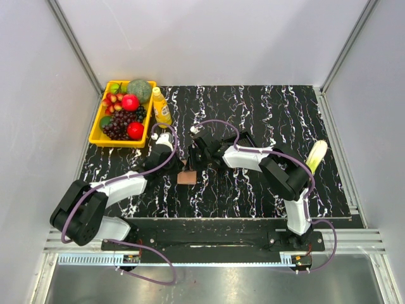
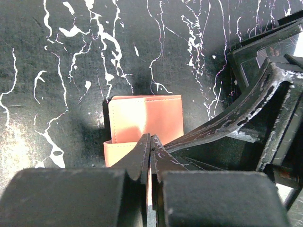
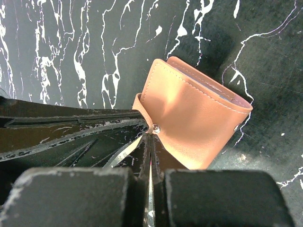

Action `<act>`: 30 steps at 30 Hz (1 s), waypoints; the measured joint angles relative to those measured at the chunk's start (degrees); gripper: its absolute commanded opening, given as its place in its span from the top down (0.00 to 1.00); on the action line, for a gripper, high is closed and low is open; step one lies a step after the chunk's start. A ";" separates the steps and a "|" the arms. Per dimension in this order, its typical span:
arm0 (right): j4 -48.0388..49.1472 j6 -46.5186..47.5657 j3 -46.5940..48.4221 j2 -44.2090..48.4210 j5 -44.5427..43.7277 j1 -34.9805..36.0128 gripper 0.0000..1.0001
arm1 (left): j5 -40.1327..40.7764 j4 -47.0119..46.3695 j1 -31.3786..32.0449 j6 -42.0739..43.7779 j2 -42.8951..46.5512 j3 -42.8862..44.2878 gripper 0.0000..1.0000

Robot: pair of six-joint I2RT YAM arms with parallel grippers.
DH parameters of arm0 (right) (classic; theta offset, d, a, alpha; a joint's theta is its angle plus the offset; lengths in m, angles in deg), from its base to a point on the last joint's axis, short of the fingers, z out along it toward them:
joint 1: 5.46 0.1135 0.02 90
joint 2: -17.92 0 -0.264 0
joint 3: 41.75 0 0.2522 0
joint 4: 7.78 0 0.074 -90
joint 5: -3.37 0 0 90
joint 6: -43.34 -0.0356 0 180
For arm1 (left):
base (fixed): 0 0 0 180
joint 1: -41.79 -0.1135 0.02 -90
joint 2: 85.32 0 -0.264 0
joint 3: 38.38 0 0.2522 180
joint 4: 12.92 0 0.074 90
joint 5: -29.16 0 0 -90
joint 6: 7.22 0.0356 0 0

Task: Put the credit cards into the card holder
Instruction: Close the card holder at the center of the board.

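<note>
The tan-brown card holder [image 1: 186, 178] lies on the black marbled mat between my two grippers. In the left wrist view the card holder [image 2: 144, 116] is just ahead of my left gripper [image 2: 150, 142], which is shut on a thin peach flap of it. In the right wrist view the card holder [image 3: 194, 123] stands half open, with its snap tab [image 3: 155, 127] at the fingertips. My right gripper [image 3: 150, 139] is shut at the holder's snap tab. In the top view the left gripper [image 1: 178, 167] and the right gripper [image 1: 195, 162] nearly touch.
A black open box [image 2: 255, 56] sits just right of the card holder, behind the right arm. A yellow tray [image 1: 111, 140] of fruit and a yellow bottle [image 1: 161, 107] stand at the back left. A pale yellow-green long object [image 1: 316, 156] lies at the right.
</note>
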 measured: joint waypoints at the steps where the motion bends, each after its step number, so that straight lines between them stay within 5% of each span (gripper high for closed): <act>1: 0.00 -0.02 0.00 0.00 0.00 0.00 1.00 | 0.00 0.04 0.00 0.00 0.11 -0.02 1.00; 30: -0.52 -2.21 -0.81 -0.74 0.55 -0.04 1.00 | -2.27 -1.66 0.00 0.83 -0.44 -2.99 1.00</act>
